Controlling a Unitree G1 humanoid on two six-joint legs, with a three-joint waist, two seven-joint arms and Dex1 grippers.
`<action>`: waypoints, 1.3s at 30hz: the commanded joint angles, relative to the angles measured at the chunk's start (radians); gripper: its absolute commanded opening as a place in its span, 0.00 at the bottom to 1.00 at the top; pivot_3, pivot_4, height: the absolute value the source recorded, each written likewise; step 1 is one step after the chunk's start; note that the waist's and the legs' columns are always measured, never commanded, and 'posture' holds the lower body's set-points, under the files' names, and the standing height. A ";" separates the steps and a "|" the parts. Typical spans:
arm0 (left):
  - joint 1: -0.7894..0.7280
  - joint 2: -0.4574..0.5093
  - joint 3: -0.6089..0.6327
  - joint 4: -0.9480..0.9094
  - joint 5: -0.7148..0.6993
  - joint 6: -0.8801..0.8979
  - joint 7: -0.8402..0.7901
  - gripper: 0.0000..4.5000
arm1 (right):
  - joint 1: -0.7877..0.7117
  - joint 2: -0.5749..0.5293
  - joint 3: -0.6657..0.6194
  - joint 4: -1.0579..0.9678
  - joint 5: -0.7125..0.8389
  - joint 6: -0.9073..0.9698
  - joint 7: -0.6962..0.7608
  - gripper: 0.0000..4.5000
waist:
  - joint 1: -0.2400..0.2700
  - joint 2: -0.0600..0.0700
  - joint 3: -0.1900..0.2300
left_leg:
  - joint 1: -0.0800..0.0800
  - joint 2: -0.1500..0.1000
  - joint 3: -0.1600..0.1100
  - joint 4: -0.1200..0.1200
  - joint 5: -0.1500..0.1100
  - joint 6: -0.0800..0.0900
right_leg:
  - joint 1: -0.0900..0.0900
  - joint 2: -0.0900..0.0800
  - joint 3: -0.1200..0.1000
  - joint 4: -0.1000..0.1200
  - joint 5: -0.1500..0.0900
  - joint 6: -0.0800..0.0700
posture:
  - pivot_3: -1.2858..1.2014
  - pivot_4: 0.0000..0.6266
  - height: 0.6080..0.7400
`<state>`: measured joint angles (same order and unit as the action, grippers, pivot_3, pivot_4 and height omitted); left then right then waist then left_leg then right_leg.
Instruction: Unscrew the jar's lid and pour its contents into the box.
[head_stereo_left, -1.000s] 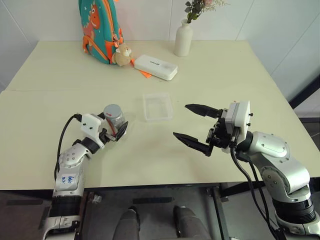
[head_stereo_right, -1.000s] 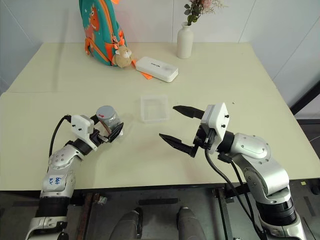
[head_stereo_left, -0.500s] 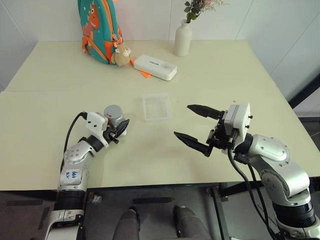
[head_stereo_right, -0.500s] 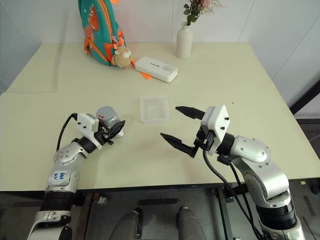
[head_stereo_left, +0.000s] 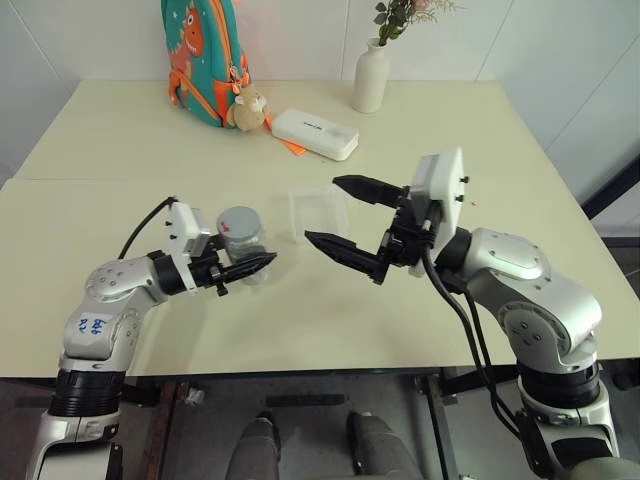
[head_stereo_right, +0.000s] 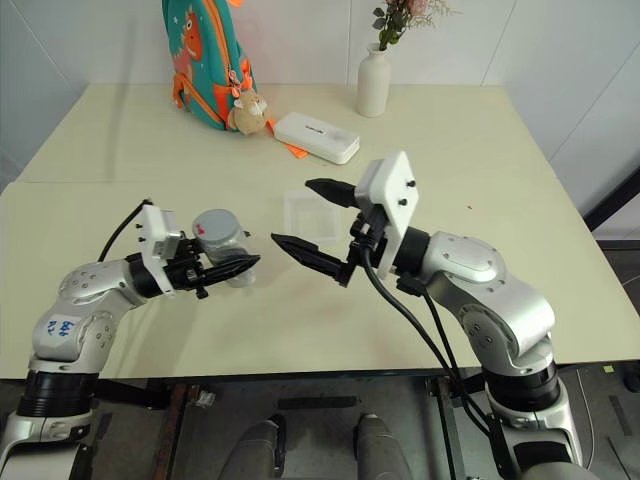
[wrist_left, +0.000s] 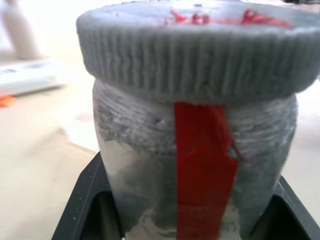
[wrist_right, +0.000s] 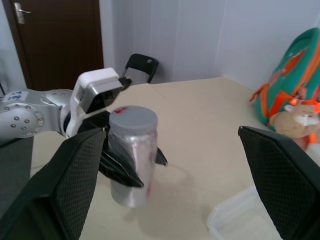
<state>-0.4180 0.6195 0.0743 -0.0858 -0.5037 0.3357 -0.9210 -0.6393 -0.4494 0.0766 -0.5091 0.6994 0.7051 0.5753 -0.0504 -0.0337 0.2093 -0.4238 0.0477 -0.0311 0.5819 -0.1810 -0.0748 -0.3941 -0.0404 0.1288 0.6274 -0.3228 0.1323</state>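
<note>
Left of frame centre, my left end effector (head_stereo_left: 250, 268) clamps the jar (head_stereo_left: 243, 235) upright by its body. Light, slick plastic, I judge. My right end effector (head_stereo_left: 338, 215) gapes wide; the ribbed lid (wrist_right: 133, 119) offers grip.

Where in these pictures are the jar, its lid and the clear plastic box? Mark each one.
jar (wrist_right: 131, 180), right wrist view, on its clear side wall.
lid (wrist_right: 133, 119), right wrist view, on its grey top.
box (head_stereo_left: 322, 212), left eye view, on its floor.

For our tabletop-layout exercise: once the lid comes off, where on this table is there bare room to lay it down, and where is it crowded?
Bare: the front strip of the table below both grippers, and the right side beyond the vase. Crowded: the middle, where the left gripper grips the jar beside the box and open right gripper.
</note>
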 joint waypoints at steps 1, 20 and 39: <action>-0.067 -0.037 -0.039 -0.025 0.013 0.013 0.014 0.45 | -0.053 0.028 0.010 0.009 0.034 0.049 -0.008 1.00 | -0.001 0.000 0.000 | 0.000 0.000 0.000 0.000 0.000 0.000 | 0.000 0.000 0.000 0.000 0.001 0.002 | 0.52 0.24 1.00; -0.090 -0.111 -0.088 -0.081 0.013 0.070 0.047 0.45 | -0.144 0.171 0.120 0.154 -0.107 0.068 -0.034 1.00 | -0.008 0.000 0.000 | 0.000 0.001 0.000 -0.001 0.000 0.000 | -0.004 0.002 0.000 0.005 0.002 0.005 | 0.52 0.24 1.00; -0.111 -0.100 -0.071 -0.046 0.002 0.054 -0.009 0.45 | -0.138 0.135 0.092 0.154 -0.090 0.046 0.092 0.58 | -0.008 0.000 0.000 | 0.000 0.001 0.000 -0.002 0.000 0.000 | -0.004 0.002 0.000 0.004 0.002 0.005 | 0.52 0.24 1.00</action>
<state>-0.5033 0.5049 -0.0200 -0.1350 -0.4818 0.4146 -0.8902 -0.7664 -0.2849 0.1949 -0.3214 0.5775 0.7821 0.5882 -0.0587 -0.0336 0.2092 -0.4239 0.0490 -0.0314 0.5803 -0.1814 -0.0745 -0.3979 -0.0386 0.1286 0.6318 -0.3208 0.1377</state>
